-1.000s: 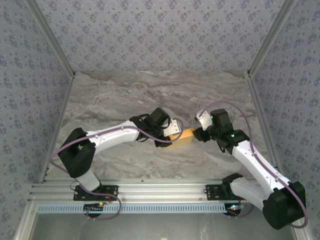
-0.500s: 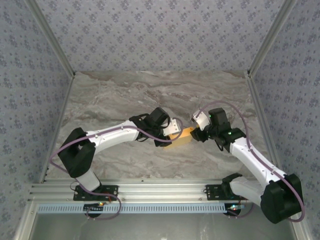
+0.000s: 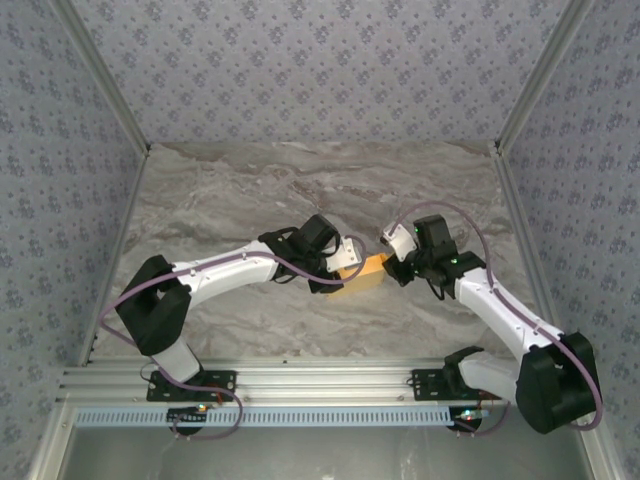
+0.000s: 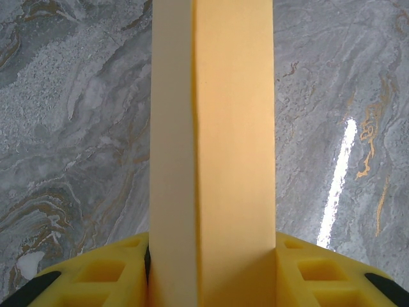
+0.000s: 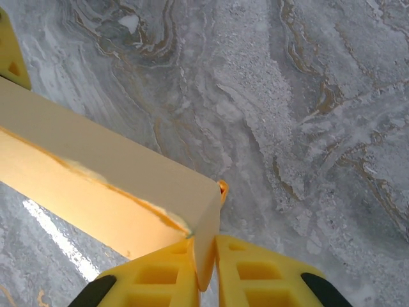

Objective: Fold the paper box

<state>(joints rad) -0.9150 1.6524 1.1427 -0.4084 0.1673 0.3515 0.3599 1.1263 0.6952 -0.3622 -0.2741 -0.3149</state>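
A: Where is the paper box (image 3: 366, 271) now?

B: Between the two arms, over the middle of the bench (image 3: 230, 190). If it rests on the marble or hangs a little above it, I cannot tell from here.

A: And the hands?

B: The left hand (image 4: 212, 268) is clenched on the box. Its yellow fingers (image 4: 102, 278) press on both long sides, and the box sticks out straight ahead of them. The right hand (image 5: 204, 256) is pinched nearly flat on the thin card wall at the other end of the box.

A: How will such a box behave, do you think?

B: Very light, I would say, and hollow. The card is thin, so a hard squeeze will probably dent a wall or leave a crease where nobody wants one. The surface looks smooth, so it may slide in the pads. I would hold it across the long walls, near an end where the corners make it stiffer, and take a flap only by its edge.

A: Any name or print on it?

B: None on the faces I see. One side is plain yellow-orange and one is paler cream.
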